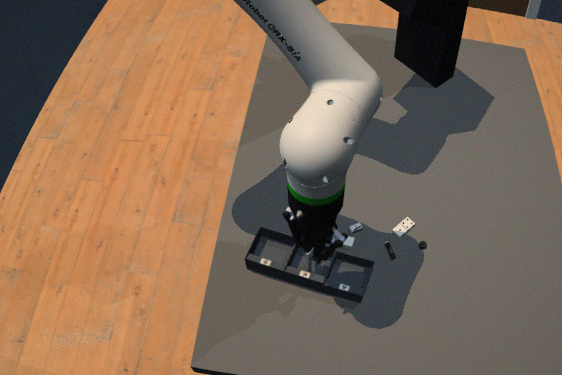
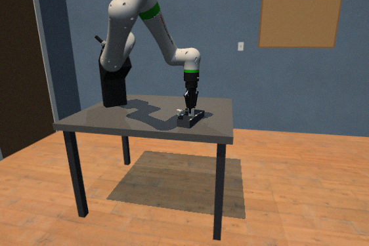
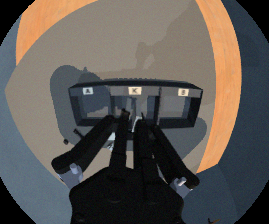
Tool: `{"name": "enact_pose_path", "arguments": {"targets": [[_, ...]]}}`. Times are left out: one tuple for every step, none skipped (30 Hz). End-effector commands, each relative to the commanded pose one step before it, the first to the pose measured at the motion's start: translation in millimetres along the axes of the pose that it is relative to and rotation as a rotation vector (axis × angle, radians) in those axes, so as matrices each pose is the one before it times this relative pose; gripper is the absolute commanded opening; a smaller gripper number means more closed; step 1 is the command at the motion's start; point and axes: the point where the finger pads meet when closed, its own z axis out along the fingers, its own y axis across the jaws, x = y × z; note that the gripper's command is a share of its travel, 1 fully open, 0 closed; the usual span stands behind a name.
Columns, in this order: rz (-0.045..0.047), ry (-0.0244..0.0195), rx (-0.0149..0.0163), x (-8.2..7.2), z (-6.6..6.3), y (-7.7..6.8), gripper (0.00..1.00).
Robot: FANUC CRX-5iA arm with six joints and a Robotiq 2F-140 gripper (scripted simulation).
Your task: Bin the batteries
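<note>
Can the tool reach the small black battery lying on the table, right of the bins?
Probably yes: the battery lies in the open near the tool, with nothing over it.
</note>
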Motion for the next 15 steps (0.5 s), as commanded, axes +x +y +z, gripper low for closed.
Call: {"name": "enact_pose_path", "arguments": {"targets": [[-0.00002, 0.00022, 0.00024, 0.09, -0.15, -0.19, 0.05], [0.00000, 0.00000, 0.00000, 0.00, 0.00, 0.00, 0.05], [0.00000, 0.00000, 0.00000, 0.00, 0.00, 0.00, 0.05], [0.00000, 0.00000, 0.00000, 0.00, 0.00, 0.00, 0.05], [0.00000, 0.00000, 0.00000, 0.00, 0.00, 0.00, 0.05], [0.00000, 0.00000, 0.00000, 0.00, 0.00, 0.00, 0.05], [0.00000, 0.00000, 0.00000, 0.00, -1.33, 0.00, 0.05], [0.00000, 0.00000, 0.00000, 0.00, -1.33, 0.00, 0.05], [0.00000, 0.00000, 0.00000, 0.00, 0.00, 0.00, 0.05], [0.00000, 0.00000, 0.00000, 0.00, 0.00, 0.00, 0.05], [0.00000, 0.00000, 0.00000, 0.00, -1.33, 0.00, 0.05], [0.00000, 0.00000, 0.00000, 0.00, -1.33, 0.00, 0.05], [0.00000, 0.00000, 0.00000, 0.00, -1.33, 0.00, 0.05], [0.00000, 0.00000, 0.00000, 0.00, -1.33, 0.00, 0.05], [0.00000, 0.00000, 0.00000, 0.00, -1.33, 0.00, 0.05]]}}
